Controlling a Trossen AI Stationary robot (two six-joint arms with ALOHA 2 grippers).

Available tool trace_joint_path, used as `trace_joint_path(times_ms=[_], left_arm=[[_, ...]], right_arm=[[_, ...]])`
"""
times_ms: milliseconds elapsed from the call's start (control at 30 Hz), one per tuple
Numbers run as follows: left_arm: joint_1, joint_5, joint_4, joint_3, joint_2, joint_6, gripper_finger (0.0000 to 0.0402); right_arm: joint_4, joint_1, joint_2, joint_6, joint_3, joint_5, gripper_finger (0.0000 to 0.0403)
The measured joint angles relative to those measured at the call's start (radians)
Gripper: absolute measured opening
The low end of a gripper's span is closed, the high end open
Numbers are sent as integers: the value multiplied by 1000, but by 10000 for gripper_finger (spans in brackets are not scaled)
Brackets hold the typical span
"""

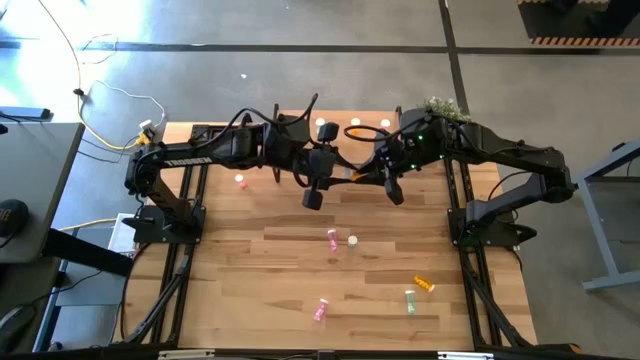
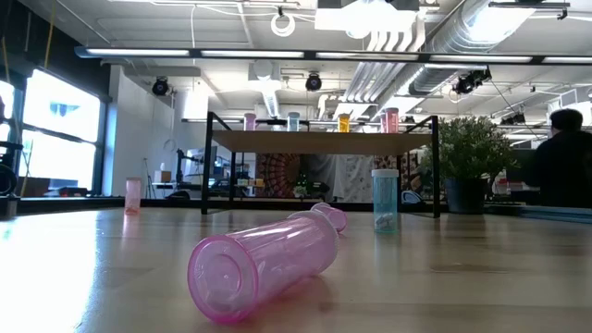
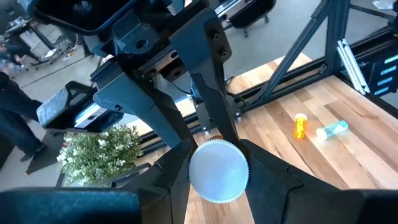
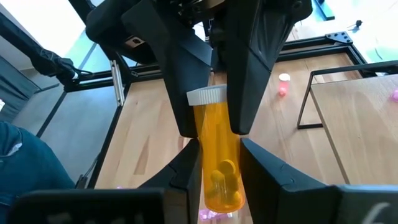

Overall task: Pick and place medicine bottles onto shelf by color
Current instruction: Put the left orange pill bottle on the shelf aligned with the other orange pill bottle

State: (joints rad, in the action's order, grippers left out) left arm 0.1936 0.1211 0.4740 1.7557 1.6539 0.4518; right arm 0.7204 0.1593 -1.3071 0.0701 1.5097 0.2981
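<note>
Two jaws meet midair on one orange bottle (image 4: pixel 216 162): left jaws (image 3: pixel 217 171) are open around its cap end, right jaws (image 4: pixel 217 152) clamp its body, apparently a handover toward the shelf (image 2: pixel 324 141).

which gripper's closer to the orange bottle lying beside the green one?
Right. The right gripper, clamped on the held bottle mid-table, is nearer the lying orange bottle. The left gripper is open around the same bottle's cap end, farther left.

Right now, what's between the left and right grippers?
An orange bottle: the left gripper is open around its white-capped end, the right gripper grips its body, seen in the right wrist view.
</note>
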Motion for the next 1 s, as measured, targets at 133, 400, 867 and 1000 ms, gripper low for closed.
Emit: trace_joint_path(times_ms=[133, 400, 867, 1000], left_arm=[[0, -42, -2, 0, 0, -3, 129], [-1, -114, -11, 1, 0, -4, 198], [11, -170, 33, 1, -54, -22, 234], [26, -228, 86, 1, -86, -22, 234]], right_arm=[[2, 0, 0, 2, 0, -4, 82], [5, 0, -3, 3, 0, -37, 82], [65, 0, 16, 61, 0, -202, 83], [64, 0, 45, 62, 0, -310, 83]])
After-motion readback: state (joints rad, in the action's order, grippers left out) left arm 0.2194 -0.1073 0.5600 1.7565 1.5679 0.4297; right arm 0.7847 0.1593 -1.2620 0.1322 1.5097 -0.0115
